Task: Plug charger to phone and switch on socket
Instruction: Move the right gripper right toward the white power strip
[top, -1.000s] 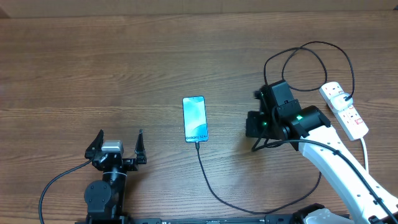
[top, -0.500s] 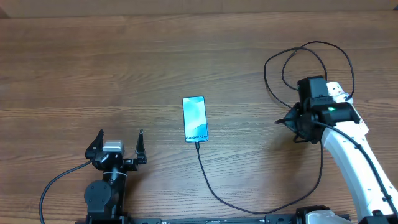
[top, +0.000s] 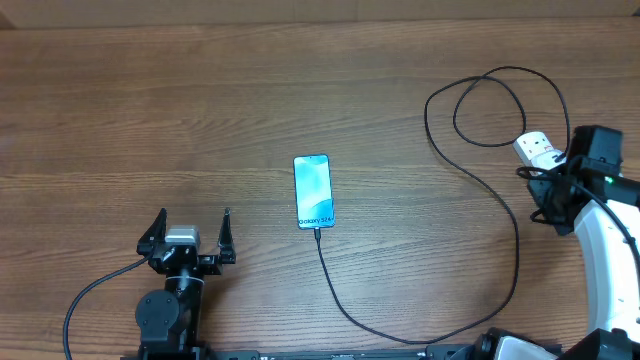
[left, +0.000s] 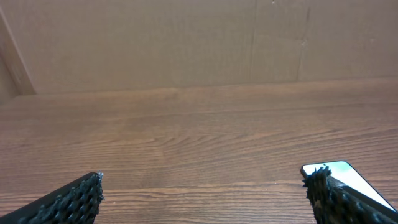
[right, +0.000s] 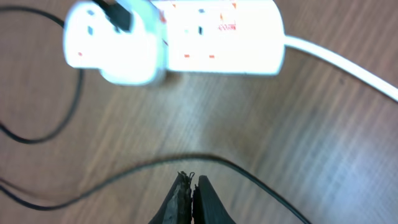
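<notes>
Hovering at right edge, right gripper (right: 188, 182) (fingers (right: 208, 202) pressed together, likely for poking) faces socket (right: 211, 34); left gripper (top: 194, 215) spread, idle.

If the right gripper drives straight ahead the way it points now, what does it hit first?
Most likely the charger, whose cable crosses just beyond the shut right gripper, or the bare table beside it. The socket lies farther on. Depth is unclear from the wrist view.

surface: wooden table (top: 150, 100) | on it: phone (top: 313, 191); looped charger (top: 517, 250); white socket (top: 536, 148)
</notes>
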